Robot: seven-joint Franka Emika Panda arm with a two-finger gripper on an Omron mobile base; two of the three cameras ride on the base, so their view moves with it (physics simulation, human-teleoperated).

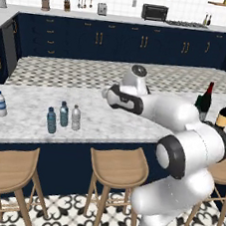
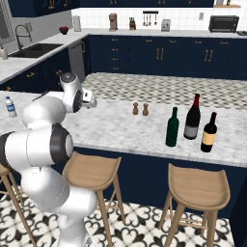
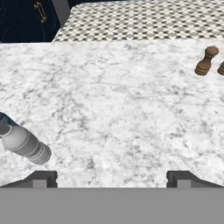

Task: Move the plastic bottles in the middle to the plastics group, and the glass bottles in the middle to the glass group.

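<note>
While the arm reaches over the marble counter (image 1: 29, 120), the gripper (image 3: 112, 177) hangs above bare stone with its jaws spread wide and nothing between them; the hand view shows its two dark finger tips (image 3: 41, 178) far apart at the bottom edge. Just above the left tip in that view lies the ribbed base of the clear greyish-white bottle (image 3: 24, 144), seen from above and clear of the fingers. In the left base view this clear greyish-white bottle (image 1: 76, 118) stands upright on the counter, left of the arm, close beside the pale blue bottle (image 1: 63, 114). The darker teal-blue bottle (image 1: 51, 120) stands just near and left of those two. Well apart, at the counter's far left, stands the white bottle with a blue label band (image 1: 0, 104), also visible at the left edge of the right base view (image 2: 10, 107). On the right part of the counter the dark green wine bottle (image 2: 172, 127) stands upright, just left of the two red-topped wine bottles: one with a grey-white label (image 2: 192, 117), one with a yellow-tan label (image 2: 209, 133). Two small brown shakers (image 2: 140, 109) stand farther back between the arm and the wine bottles. Wooden stools (image 1: 118, 168) line the near side.
</note>
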